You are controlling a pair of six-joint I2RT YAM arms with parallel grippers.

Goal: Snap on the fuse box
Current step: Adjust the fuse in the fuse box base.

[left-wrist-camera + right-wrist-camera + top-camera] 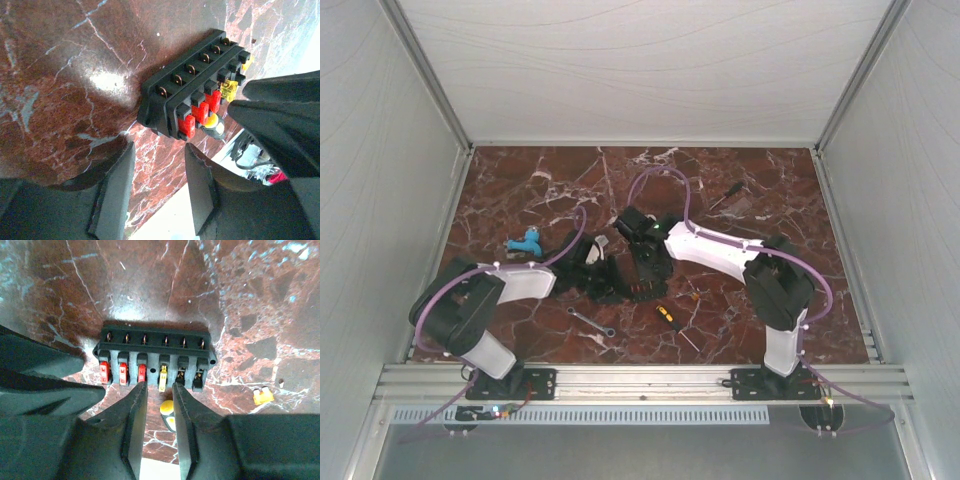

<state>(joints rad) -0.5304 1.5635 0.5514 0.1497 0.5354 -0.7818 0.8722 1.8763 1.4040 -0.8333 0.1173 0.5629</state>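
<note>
The black fuse box lies on the marble with three red fuses and one yellow fuse in its near row. It also shows in the left wrist view and, in the top view, as a dark block between the two grippers. My right gripper is narrowly open, its fingertips at the box's near edge on either side of the yellow fuse, with nothing held. My left gripper is open and empty just short of one end of the box. I cannot make out a separate cover.
A yellow-and-black screwdriver lies just in front of the box, its handle showing between the right fingers. A silver wrench lies front left. A loose yellow fuse lies right of the box. A blue object sits at the left.
</note>
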